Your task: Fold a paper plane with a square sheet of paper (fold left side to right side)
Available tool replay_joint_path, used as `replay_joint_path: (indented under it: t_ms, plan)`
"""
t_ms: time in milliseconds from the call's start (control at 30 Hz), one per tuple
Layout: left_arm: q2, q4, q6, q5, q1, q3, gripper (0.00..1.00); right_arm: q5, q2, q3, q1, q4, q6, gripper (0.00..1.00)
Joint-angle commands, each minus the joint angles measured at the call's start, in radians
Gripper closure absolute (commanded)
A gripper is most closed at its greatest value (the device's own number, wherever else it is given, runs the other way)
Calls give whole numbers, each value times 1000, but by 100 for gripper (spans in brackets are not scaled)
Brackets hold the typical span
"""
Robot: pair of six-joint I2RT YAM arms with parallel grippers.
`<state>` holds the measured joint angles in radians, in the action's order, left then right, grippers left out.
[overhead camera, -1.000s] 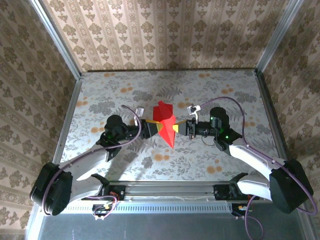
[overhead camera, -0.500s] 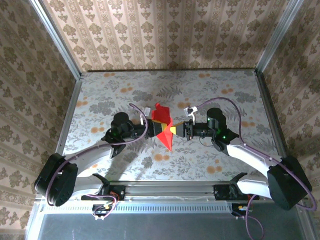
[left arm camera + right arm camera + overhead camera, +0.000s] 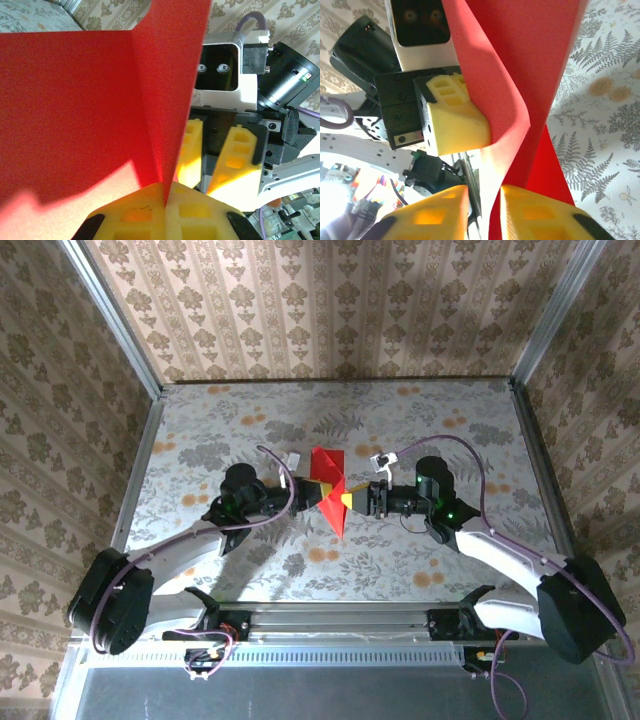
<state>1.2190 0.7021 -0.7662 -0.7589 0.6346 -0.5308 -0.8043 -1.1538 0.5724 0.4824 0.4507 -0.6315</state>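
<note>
Red square sheet of thin paper (image 3: pixel 328 472), part-folded, is standing raised over the floral table (image 3: pixel 450 430). Left gripper (image 3: pixel 312 496) is pinching its lower fold; right gripper (image 3: pixel 352 501) is straddling it, jaws slightly parted. Advisable: closing only once edges are matching.

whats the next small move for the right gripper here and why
Probably close the right gripper on the square sheet of paper: its yellow fingers stand apart with the curved red sheet between them, while the left gripper pinches it.
</note>
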Motion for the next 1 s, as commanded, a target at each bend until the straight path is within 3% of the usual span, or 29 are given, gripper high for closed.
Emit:
replay_joint_path:
  t_ms: [0, 200, 433, 967]
  plan:
    - [-31, 39, 16, 12, 3, -26, 97, 30, 78, -22, -25, -29, -2, 61]
    - [-20, 74, 18, 18, 2, -57, 99, 97, 200, -78, -95, -37, -45, 32]
    - [-4, 99, 21, 9, 2, -128, 100, 79, 273, -114, -135, 15, -111, 0]
    - [-6, 37, 54, 34, 64, -214, 100, 5, 158, -75, -7, 235, -193, 0]
